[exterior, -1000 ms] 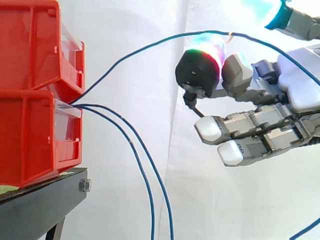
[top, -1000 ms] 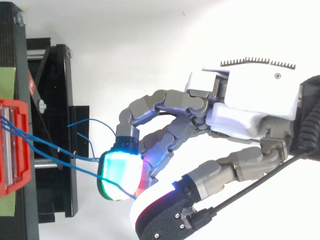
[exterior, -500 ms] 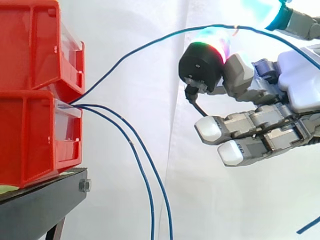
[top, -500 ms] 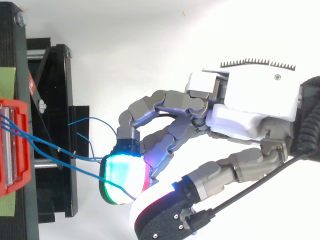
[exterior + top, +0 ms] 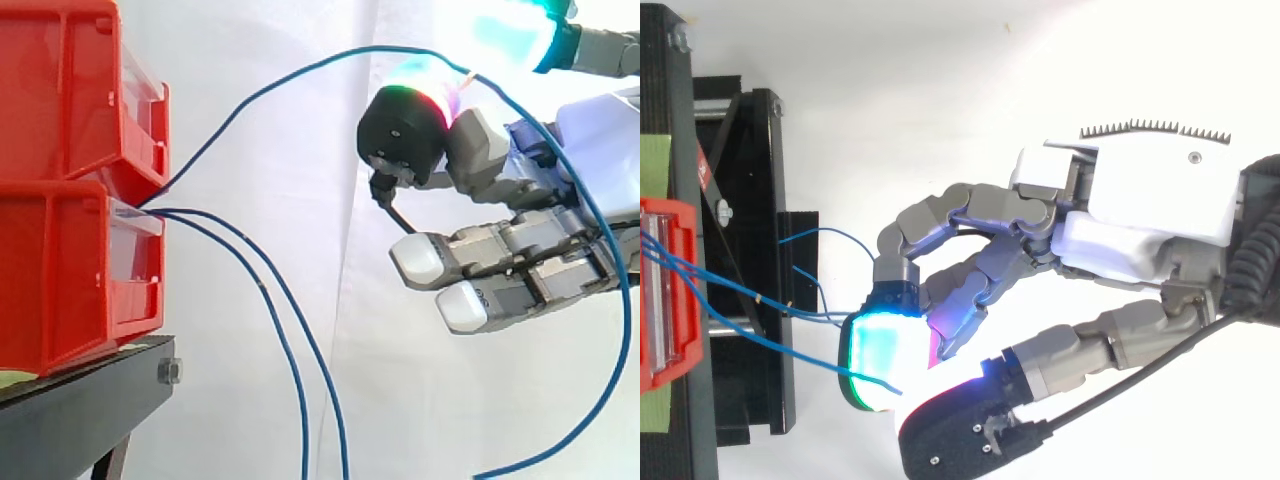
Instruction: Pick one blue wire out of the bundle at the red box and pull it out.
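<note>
Pulling steadily away from the red bins (image 5: 60,250), level with the gap the strand leaves by, looks the right way to do this step. That way the blue wire (image 5: 320,63) can slide free without dragging its neighbours.

In the side view the hand (image 5: 600,170) hangs well to the right of the bins. Its upper fingers (image 5: 400,130) appear to pinch the wire between two glowing pads, and the lower ones reach out straight, holding nothing. The wire is thin and limp. It rises from between the stacked bins, arches over to the pads, then droops across the hand to a loose end low down. Two other blue wires (image 5: 320,362) hang from the same gap, past the black stand (image 5: 80,410).

In the top view the hand (image 5: 1140,190) curls over the wire, which leads left into the bin. A firm pinch matters, since so slim a strand could slip.
</note>
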Tool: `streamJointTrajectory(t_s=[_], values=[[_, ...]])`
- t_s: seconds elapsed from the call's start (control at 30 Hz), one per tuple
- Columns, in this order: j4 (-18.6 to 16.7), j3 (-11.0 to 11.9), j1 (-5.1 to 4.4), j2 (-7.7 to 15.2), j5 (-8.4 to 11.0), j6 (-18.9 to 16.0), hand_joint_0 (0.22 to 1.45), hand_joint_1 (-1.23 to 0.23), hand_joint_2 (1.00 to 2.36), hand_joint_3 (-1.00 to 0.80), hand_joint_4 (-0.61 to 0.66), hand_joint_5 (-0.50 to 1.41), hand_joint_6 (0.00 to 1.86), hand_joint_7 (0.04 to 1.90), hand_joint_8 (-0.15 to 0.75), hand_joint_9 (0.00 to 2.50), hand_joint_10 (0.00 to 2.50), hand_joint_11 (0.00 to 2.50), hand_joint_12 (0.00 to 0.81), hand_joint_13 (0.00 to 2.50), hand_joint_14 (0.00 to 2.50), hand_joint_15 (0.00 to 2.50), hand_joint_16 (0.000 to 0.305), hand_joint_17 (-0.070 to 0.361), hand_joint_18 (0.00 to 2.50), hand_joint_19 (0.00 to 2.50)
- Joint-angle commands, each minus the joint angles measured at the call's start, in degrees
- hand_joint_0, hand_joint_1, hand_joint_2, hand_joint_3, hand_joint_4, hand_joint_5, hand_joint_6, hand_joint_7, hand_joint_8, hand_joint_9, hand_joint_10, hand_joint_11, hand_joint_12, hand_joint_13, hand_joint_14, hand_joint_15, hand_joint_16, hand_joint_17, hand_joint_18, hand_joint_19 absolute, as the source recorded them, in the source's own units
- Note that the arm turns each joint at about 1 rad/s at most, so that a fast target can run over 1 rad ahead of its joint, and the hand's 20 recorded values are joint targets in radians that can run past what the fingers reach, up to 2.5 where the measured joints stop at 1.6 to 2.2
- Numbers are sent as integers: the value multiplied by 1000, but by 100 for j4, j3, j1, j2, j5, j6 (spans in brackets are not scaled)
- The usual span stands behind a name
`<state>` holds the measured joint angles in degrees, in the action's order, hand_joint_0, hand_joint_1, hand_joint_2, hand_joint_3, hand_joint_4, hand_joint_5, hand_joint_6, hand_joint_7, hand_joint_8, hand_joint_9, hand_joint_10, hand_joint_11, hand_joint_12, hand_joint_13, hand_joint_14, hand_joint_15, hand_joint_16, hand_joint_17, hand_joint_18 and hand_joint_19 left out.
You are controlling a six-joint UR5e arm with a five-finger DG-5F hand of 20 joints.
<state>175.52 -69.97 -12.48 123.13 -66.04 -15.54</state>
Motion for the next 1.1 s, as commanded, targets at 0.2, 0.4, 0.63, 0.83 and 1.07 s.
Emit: streamJointTrajectory(t_s=[0.2,0.4,0.63,0.83,1.07], values=[[0,1,-17,0,4,7,604,-909,1023,-87,-66,-68,906,1017,242,1096,26,718,378,631,19,447,58,131,387,523],[0,1,-26,0,13,24,608,-921,1017,-4,-131,-56,909,1001,247,1157,26,681,394,676,19,437,64,145,447,500],[44,1,-52,0,13,174,600,-942,1001,55,-201,-37,892,1006,222,1256,21,593,408,727,16,399,71,159,519,475],[44,1,-44,0,21,367,582,-951,1082,61,-208,-26,881,1035,206,1264,20,526,406,730,17,390,71,160,520,464],[70,1,-88,0,21,868,569,-956,1132,46,-204,-22,876,1031,214,1124,17,394,420,647,15,349,71,159,467,437]])
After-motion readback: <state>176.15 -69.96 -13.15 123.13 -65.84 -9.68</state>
